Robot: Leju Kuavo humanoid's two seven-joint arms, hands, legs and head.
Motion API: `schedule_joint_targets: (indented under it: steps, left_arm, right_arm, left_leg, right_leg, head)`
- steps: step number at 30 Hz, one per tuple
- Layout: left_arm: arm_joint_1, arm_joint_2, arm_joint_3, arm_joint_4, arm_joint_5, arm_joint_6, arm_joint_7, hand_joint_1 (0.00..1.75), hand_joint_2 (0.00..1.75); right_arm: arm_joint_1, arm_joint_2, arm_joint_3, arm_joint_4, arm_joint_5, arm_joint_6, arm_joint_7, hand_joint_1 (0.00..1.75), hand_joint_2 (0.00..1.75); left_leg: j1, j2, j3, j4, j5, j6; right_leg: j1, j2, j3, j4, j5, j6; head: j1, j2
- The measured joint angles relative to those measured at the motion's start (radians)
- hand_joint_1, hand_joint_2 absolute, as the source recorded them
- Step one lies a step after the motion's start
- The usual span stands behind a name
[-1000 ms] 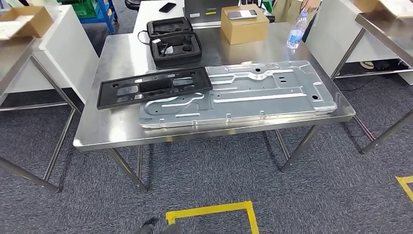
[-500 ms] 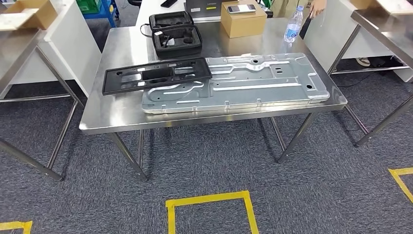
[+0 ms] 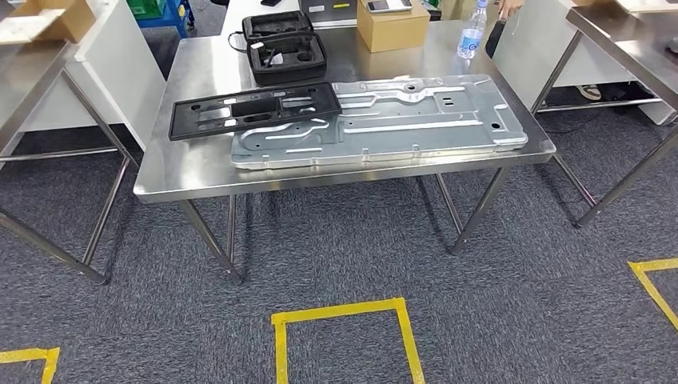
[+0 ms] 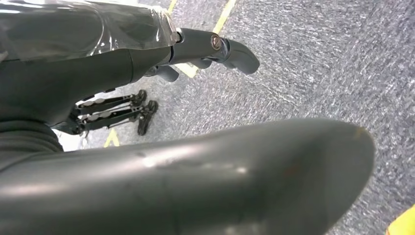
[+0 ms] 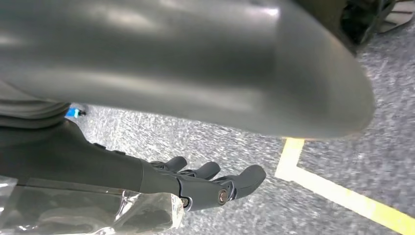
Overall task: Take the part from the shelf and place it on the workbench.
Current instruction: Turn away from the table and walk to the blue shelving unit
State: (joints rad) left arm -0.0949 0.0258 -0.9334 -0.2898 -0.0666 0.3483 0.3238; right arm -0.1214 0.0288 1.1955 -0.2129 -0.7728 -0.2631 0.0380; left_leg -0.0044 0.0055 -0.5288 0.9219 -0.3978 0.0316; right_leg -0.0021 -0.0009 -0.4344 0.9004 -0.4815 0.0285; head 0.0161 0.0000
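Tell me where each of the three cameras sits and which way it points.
Head view: high on the body, looking forward and down at the steel table and carpet.
Left wrist view: behind the left robot hand, facing the carpet; the fingers are loosely curled and hold nothing.
Right wrist view: behind the right robot hand, also facing the carpet, likewise holding nothing.
All three share the grey carpet and yellow floor tape.

camera: backing away, view shifted | workbench [image 3: 184, 180]: now higher, farther in frame | things on it unmoved
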Motion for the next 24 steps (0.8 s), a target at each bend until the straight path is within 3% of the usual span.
schedule_joint_targets:
  steps: [2, 4, 5, 6, 7, 8, 10, 12, 15, 16, 18, 20, 21, 22, 23, 24]
  left_arm:
    - [0.002, 0.0, 0.0, 0.002, -0.001, 0.004, -0.006, 0.0, 0.0]
    - [0.004, 0.0, 0.0, 0.003, -0.002, 0.008, -0.009, 0.0, 0.0]
    - [0.004, 0.0, 0.0, 0.003, -0.002, 0.01, -0.01, 0.0, 0.0]
    - [0.005, 0.0, 0.0, 0.004, -0.002, 0.01, -0.012, 0.0, 0.0]
    - [0.007, 0.0, 0.0, 0.004, -0.003, 0.011, -0.012, 0.0, 0.0]
    - [0.008, 0.0, 0.0, 0.005, -0.003, 0.011, -0.013, 0.0, 0.0]
    - [0.007, 0.0, 0.0, 0.006, -0.008, 0.011, -0.015, 0.0, 0.0]
    - [0.005, 0.0, 0.0, 0.006, -0.012, 0.011, -0.015, 0.0, 0.0]
    - [0.007, 0.0, 0.0, 0.008, -0.013, 0.011, -0.015, 0.0, 0.0]
    - [0.008, -0.001, 0.0, 0.008, -0.013, 0.01, -0.015, 0.0, 0.0]
    - [0.008, -0.003, 0.0, 0.008, -0.012, 0.009, -0.014, 0.0, 0.0]
    - [0.009, -0.003, 0.0, 0.008, -0.009, 0.005, -0.01, 0.0, 0.0]
    - [0.009, -0.003, 0.0, 0.008, -0.007, 0.002, -0.008, 0.0, 0.0]
    - [0.01, -0.004, 0.0, 0.009, -0.005, -0.001, -0.005, 0.0, 0.0]
    - [0.011, -0.005, 0.0, 0.009, -0.003, -0.004, -0.004, 0.0, 0.0]
    - [0.011, -0.005, 0.0, 0.009, -0.002, -0.006, -0.003, 0.0, 0.0]
  right_arm:
    - [0.001, 0.001, 0.0, 0.0, -0.001, -0.001, 0.0, 0.0, 0.0]
    - [0.001, 0.001, 0.0, 0.0, -0.002, -0.002, -0.001, 0.0, 0.0]
    - [0.001, 0.001, 0.0, 0.0, -0.002, -0.002, -0.001, 0.0, 0.0]
    - [0.002, 0.001, 0.0, 0.0, -0.002, -0.002, -0.002, 0.0, 0.0]
    - [0.002, 0.001, 0.0, 0.0, -0.002, -0.002, -0.002, 0.0, 0.0]
    - [0.003, 0.001, 0.0, 0.0, -0.003, -0.002, -0.003, 0.0, 0.0]
    - [0.003, 0.001, 0.0, 0.0, -0.004, -0.001, -0.003, 0.0, 0.0]
    - [0.002, 0.001, 0.0, 0.0, -0.005, 0.0, -0.002, 0.0, 0.0]
    - [0.002, 0.001, 0.0, 0.0, -0.006, 0.001, 0.002, 0.0, 0.0]
    - [0.002, 0.0, 0.0, 0.0, -0.007, 0.001, 0.004, 0.0, 0.0]
    - [0.003, -0.002, 0.0, 0.0, -0.008, 0.002, 0.011, 0.0, 0.0]
    - [0.003, -0.003, 0.0, 0.0, -0.01, 0.002, 0.016, 0.0, 0.0]
    - [0.004, -0.003, 0.0, 0.0, -0.01, 0.002, 0.017, 0.0, 0.0]
    - [0.004, -0.004, 0.0, 0.0, -0.011, 0.002, 0.018, 0.0, 0.0]
    - [0.005, -0.004, 0.0, 0.0, -0.011, 0.002, 0.018, 0.0, 0.0]
    - [0.005, -0.005, 0.0, 0.0, -0.011, 0.002, 0.018, 0.0, 0.0]
  left_leg:
    - [0.002, -0.001, -0.026, 0.054, -0.045, -0.01]
    - [0.006, -0.001, -0.077, 0.188, -0.133, -0.019]
    - [0.007, -0.001, -0.101, 0.261, -0.167, -0.022]
    - [0.008, -0.001, -0.113, 0.309, -0.181, -0.023]
    - [0.008, -0.001, -0.106, 0.319, -0.174, -0.023]
    - [0.008, -0.001, -0.079, 0.284, -0.151, -0.022]
    - [0.007, -0.001, 0.019, 0.125, -0.095, -0.016]
    - [0.004, -0.003, 0.086, 0.002, -0.072, -0.006]
    - [0.004, -0.003, 0.083, -0.021, -0.065, 0.01]
    - [0.007, -0.002, 0.078, -0.022, -0.059, 0.018]
    - [0.01, 0.0, 0.063, -0.023, -0.044, 0.032]
    - [0.009, 0.0, 0.046, -0.022, -0.032, 0.036]
    - [0.009, 0.001, 0.037, -0.021, -0.026, 0.036]
    - [0.008, 0.001, 0.03, -0.02, -0.021, 0.034]
    - [0.009, 0.0, 0.024, -0.019, -0.016, 0.032]
    - [0.009, 0.0, 0.019, -0.017, -0.013, 0.03]
  right_leg:
    - [-0.005, -0.002, -0.013, -0.004, 0.009, -0.016]
    - [-0.001, -0.004, -0.029, -0.003, 0.022, -0.028]
    - [0.001, -0.005, -0.037, -0.003, 0.028, -0.031]
    - [0.003, -0.005, -0.045, -0.002, 0.034, -0.032]
    - [0.005, -0.006, -0.053, -0.001, 0.04, -0.031]
    - [0.006, -0.006, -0.059, 0.001, 0.045, -0.031]
    - [0.008, -0.005, -0.07, 0.006, 0.052, -0.027]
    - [0.013, -0.005, -0.079, 0.011, 0.059, -0.019]
    - [0.015, -0.005, -0.09, 0.017, 0.068, -0.006]
    - [0.014, -0.003, -0.098, 0.03, 0.056, -0.001]
    - [0.009, -0.001, -0.135, 0.115, -0.009, 0.012]
    - [0.003, 0.0, -0.191, 0.261, -0.093, 0.022]
    - [0.001, 0.0, -0.207, 0.314, -0.115, 0.025]
    - [0.0, 0.0, -0.203, 0.328, -0.116, 0.027]
    - [-0.001, 0.0, -0.178, 0.298, -0.098, 0.027]
    - [-0.001, 0.0, -0.133, 0.229, -0.066, 0.025]
  head:
    - [-0.001, 0.0]
    - [-0.003, 0.0]
    - [-0.003, 0.0]
    - [-0.003, 0.0]
    - [-0.003, 0.0]
    - [-0.003, 0.0]
    - [-0.004, 0.0]
    - [-0.003, 0.0]
    - [-0.003, 0.0]
    - [-0.002, 0.0]
    - [0.0, 0.0]
    - [0.001, 0.0]
    - [0.001, 0.0]
    - [0.001, 0.0]
    - [0.001, 0.0]
    - [0.001, 0.0]
